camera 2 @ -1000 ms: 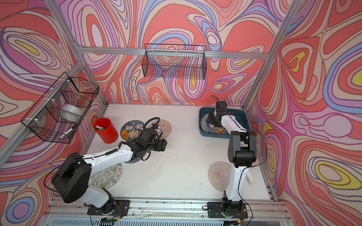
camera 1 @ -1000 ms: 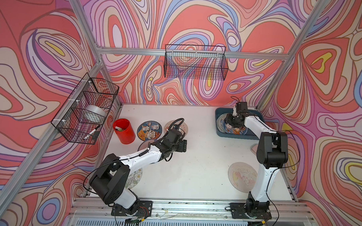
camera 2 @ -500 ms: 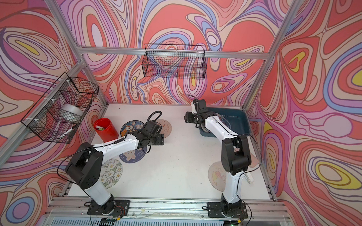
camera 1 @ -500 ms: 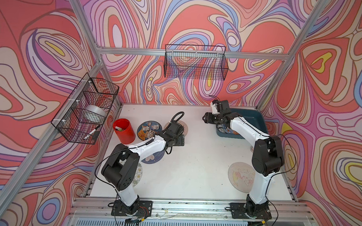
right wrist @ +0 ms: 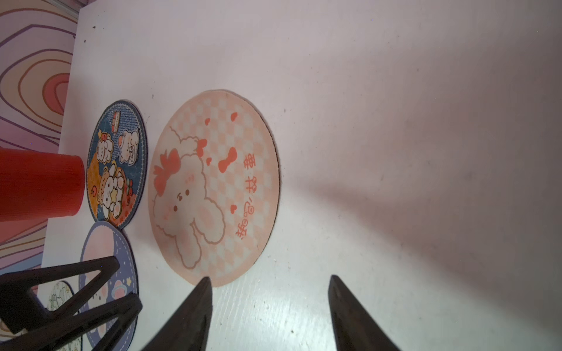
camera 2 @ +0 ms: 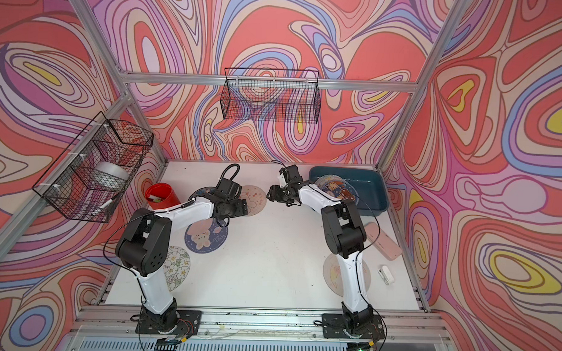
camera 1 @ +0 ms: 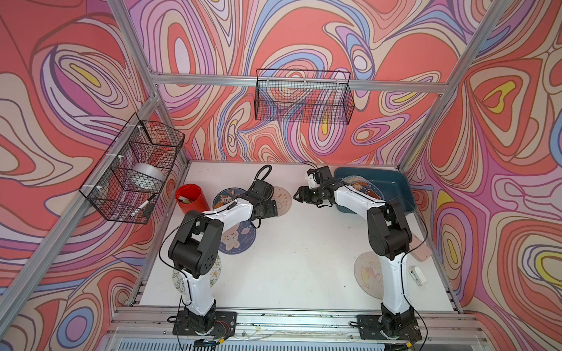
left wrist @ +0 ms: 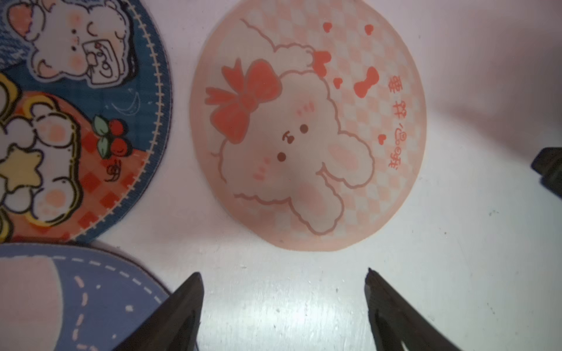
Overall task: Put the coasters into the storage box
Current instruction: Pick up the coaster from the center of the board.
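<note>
change: right gripper (right wrist: 269, 281) has swung left out of the storage box (camera 1: 401, 183), jaws spread, empty | left gripper (left wrist: 282, 273) spread beside pink rabbit coaster (left wrist: 307, 133), flat at far-centre of table (camera 1: 302, 264) | box holds perhaps two coasters (camera 1: 362, 189) | both arms now face that one coaster

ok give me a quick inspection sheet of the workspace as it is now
surface: white table, lightly specked
job's things: storage box holds some coasters; pink bunny coaster, blue bear coaster, lavender coaster, flower coaster and pale coaster lie on the table
clutter: red cup, pink case, small white object
grippers: left gripper and right gripper, jaws open, empty, near the pink bunny coaster
cables: black loop at the left wrist; thin cables along both arms
surroundings: back wire basket and side wire basket on swirl-patterned walls
</note>
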`<action>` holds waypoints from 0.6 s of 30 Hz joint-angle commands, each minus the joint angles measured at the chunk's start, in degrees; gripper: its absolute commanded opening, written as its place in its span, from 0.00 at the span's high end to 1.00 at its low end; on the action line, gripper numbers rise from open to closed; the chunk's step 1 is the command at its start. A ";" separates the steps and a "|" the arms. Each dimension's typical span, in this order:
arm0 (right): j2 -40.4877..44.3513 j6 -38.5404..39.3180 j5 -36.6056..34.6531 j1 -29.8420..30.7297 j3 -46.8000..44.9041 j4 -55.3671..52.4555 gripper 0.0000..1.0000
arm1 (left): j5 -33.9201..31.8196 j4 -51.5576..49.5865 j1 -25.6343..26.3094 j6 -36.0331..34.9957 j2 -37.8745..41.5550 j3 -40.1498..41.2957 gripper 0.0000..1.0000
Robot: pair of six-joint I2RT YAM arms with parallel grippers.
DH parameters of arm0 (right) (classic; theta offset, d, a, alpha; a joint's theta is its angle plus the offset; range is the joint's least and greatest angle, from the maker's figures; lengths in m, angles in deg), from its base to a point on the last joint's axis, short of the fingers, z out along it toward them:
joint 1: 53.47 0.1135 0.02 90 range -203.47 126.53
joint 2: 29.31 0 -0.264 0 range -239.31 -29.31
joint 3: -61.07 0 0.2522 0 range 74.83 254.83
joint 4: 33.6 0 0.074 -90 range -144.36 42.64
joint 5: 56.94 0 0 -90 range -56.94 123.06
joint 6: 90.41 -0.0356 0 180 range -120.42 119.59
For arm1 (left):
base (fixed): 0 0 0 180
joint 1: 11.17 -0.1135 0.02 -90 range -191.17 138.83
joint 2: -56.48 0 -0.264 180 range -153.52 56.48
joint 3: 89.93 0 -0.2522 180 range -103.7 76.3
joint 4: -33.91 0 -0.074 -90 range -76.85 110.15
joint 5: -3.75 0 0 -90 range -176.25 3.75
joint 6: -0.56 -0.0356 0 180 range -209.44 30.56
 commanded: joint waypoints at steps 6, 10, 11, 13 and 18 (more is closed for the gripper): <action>-5.25 -3.91 3.19 0.54 3.83 3.39 0.38 | -1.03 -0.82 -1.03 0.63 -5.38 -5.44 0.16; -7.40 -4.56 3.41 0.90 5.61 3.09 0.39 | -1.42 -1.33 -1.40 1.64 -7.22 -6.81 0.16; -7.90 -4.68 3.41 0.99 5.95 3.07 0.39 | -1.46 -1.48 -1.44 1.90 -7.74 -7.09 0.16; -8.88 -4.88 3.57 1.25 6.79 2.66 0.39 | -1.62 -1.77 -1.49 2.36 -8.53 -7.53 0.17; -10.98 -4.90 4.02 2.16 8.60 1.66 0.39 | -1.47 -2.03 -1.58 2.94 -10.35 -8.43 0.17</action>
